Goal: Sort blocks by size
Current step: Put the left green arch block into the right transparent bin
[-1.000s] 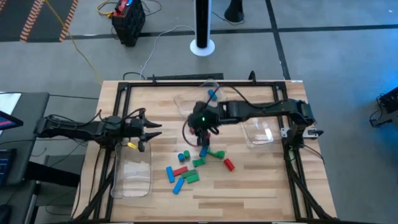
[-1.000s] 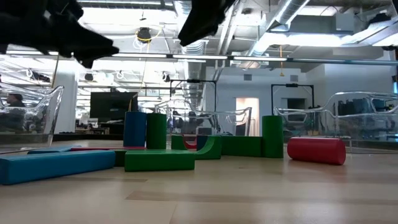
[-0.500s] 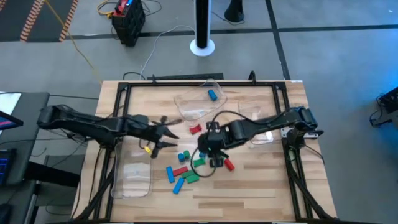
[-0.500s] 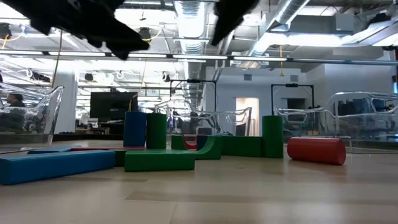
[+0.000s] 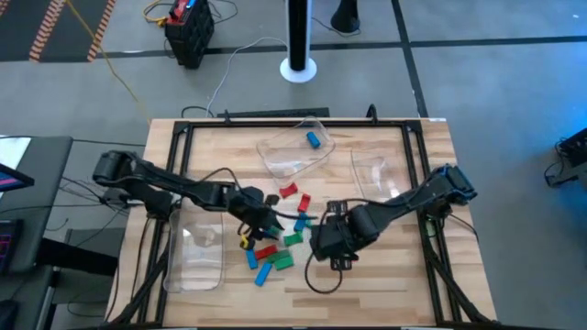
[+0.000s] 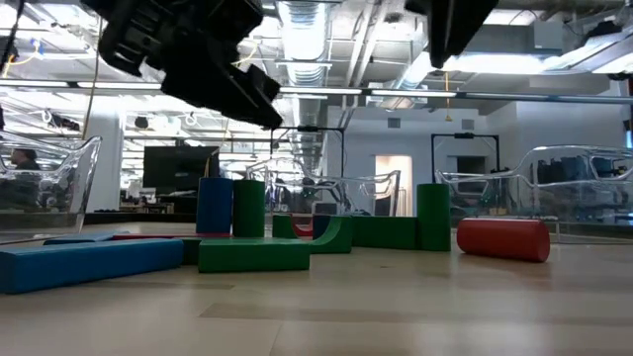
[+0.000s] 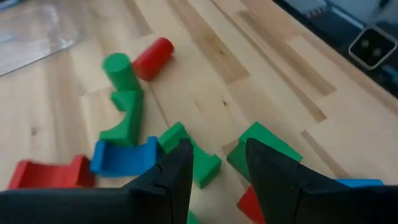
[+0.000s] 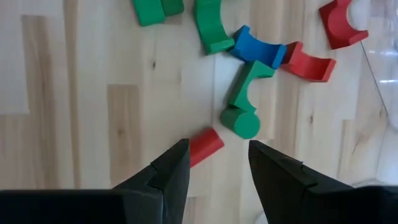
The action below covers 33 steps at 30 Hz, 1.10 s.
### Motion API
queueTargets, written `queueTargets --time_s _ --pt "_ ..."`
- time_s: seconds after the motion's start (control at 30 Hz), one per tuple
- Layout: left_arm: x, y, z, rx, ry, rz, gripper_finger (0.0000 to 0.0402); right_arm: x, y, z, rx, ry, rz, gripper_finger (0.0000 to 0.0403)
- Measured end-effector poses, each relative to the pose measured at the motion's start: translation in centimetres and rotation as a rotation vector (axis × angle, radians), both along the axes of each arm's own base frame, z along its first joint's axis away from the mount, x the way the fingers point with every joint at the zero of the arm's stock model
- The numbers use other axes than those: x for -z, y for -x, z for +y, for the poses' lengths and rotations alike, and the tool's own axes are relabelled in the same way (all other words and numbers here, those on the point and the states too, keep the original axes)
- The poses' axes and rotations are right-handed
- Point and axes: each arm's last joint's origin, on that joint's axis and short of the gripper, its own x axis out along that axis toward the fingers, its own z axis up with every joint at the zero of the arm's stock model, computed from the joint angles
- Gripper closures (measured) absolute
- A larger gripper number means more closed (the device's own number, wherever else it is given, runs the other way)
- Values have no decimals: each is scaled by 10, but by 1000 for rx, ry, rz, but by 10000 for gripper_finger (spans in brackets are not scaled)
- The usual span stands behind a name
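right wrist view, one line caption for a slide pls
Right end effector, fingers open, above a red cylinder beside scattered blocks.

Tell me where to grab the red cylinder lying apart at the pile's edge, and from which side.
Grip the red cylinder across its round middle, coming straight down from above. It lies on its side on bare wood, apart from the upright green cylinder, so fingers fit either flank. The right gripper, open just above it, seems best placed.

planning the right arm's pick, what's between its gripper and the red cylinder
Nothing: in the right wrist view the right gripper hangs open over the red cylinder, no block between.
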Motion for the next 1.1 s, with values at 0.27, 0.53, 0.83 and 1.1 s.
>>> queueTargets --time_s 0.27,0.53,0.83,1.1 --pt "24 -30 -25 137 -113 94 258 0 11 24 5 32 -39 210" --pt "45 -48 -28 127 -251 182 258 0 19 38 -2 25 -46 210" --pt "49 -50 -25 118 -334 202 258 -1 20 43 -12 30 -79 210" --pt "56 -49 -21 130 -360 240 303 -2 18 42 -6 56 -101 210"
